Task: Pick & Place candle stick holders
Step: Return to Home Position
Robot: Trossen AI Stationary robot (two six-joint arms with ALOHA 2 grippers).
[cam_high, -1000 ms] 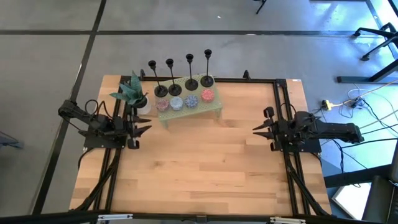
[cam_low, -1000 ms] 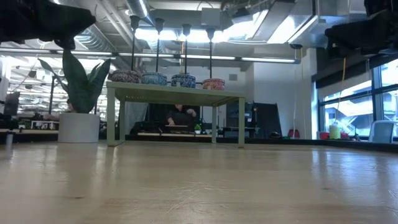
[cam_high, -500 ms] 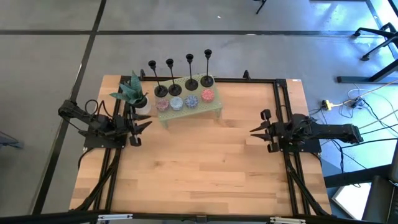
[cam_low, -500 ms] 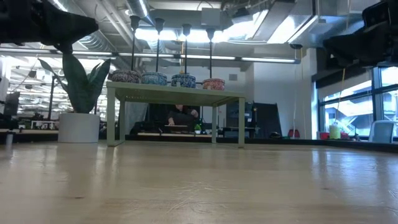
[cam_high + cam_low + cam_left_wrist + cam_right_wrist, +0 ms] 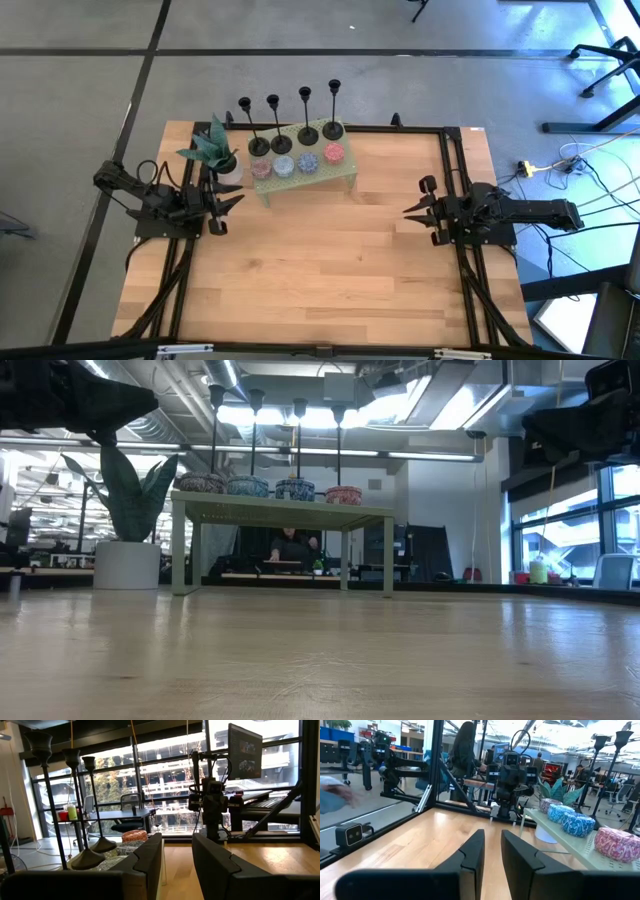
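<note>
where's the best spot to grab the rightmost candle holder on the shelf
Probably grip the rightmost candle holder by its thin upright stem, about midway, coming from the right: a red candle sits in front of its base and the neighbouring holder stands on its left.

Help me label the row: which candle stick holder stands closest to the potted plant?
The candle stick holder at the row's left-arm end; its base sits beside the potted plant, while the other three stand farther along the shelf.
</note>
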